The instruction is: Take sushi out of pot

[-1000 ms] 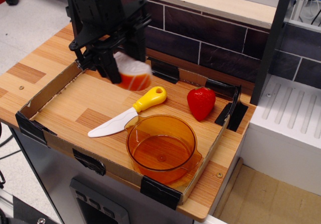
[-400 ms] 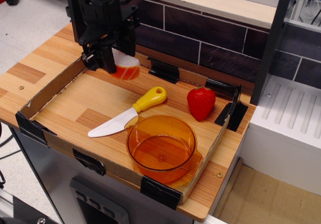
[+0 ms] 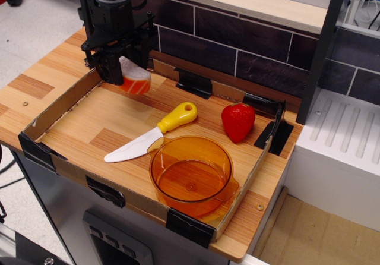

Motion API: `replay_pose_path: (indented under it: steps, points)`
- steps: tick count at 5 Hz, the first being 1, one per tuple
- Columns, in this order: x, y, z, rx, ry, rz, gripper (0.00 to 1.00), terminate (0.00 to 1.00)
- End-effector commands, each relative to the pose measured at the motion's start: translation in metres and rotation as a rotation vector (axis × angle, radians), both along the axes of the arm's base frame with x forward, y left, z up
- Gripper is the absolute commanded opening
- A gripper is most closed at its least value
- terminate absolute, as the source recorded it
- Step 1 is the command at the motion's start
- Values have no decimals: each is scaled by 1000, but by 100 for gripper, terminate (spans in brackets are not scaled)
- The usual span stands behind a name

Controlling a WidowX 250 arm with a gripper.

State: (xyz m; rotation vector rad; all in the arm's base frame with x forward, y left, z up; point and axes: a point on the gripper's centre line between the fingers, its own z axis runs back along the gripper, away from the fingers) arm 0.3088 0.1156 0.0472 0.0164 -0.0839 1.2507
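A dark tiled wall (image 3: 249,45) backs the wooden counter (image 3: 35,81), beside grey floor (image 3: 35,21).

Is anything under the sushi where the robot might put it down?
Nothing visible. The black gripper holds the white-and-orange toy sushi over bare wood in the cardboard-walled tray's back left corner, away from the yellow-handled toy knife.

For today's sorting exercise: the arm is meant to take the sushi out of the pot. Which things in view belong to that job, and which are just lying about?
Belong to the job:
sushi, held in the pincer near the tray's back left corner
pot, with nothing in it, at the front of the tray

Just lying about:
knife
strawberry
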Motion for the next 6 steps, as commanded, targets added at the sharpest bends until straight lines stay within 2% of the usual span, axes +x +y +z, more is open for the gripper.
replay_pose_path:
  steps: [1, 2, 3, 4, 5, 6]
  points:
    - [6, 22, -2, 5, 37, -334, 0, 0]
    - [4, 21, -6, 18, 71, -377, 0, 0]
    - [3, 21, -7, -20, 62, -354, 0, 0]
    - [3, 22, -1, -44, 63, -323, 100, 0]
    - [1, 19, 8, -34, 49, -306, 100, 0]
    - [-1, 12, 33, -56, 38, -243, 100, 0]
